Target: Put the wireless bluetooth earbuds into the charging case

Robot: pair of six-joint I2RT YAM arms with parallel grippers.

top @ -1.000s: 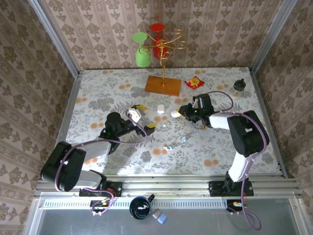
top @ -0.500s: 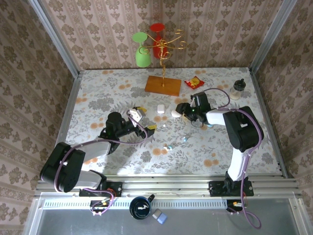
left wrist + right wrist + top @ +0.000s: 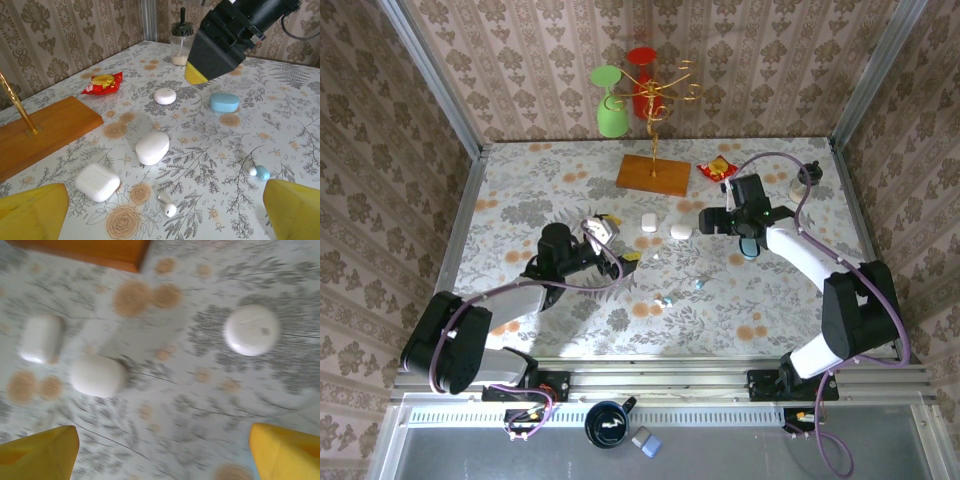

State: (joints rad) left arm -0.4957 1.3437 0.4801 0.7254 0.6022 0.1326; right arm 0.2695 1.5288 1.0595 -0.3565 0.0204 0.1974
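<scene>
A white earbud (image 3: pixel 168 206) lies on the floral table between my left gripper's (image 3: pixel 162 214) wide-open yellow fingers (image 3: pixel 32 211). A pale-blue earbud (image 3: pixel 260 172) lies to its right. Beyond stand a white box-like case (image 3: pixel 97 182), a white pebble case (image 3: pixel 152 147), a round white case (image 3: pixel 164 96) and a blue case (image 3: pixel 224 101). My right gripper (image 3: pixel 708 220) hovers open with nothing in it, right of the pebble case (image 3: pixel 680 231). Its view, blurred, has the same pebble case (image 3: pixel 97 375), box case (image 3: pixel 41 338) and round case (image 3: pixel 251 330). Small earbuds (image 3: pixel 667 300) dot the table's middle.
A wooden base (image 3: pixel 653 174) with a gold stand holding a green and a red cup stands at the back. A red snack packet (image 3: pixel 717 169) and a small jar (image 3: pixel 808 178) sit back right. Walls close in the table on three sides.
The right gripper went from shut to open and drew back to the right, away from the white pebble case, its arm swinging outward. The left arm stayed put.
</scene>
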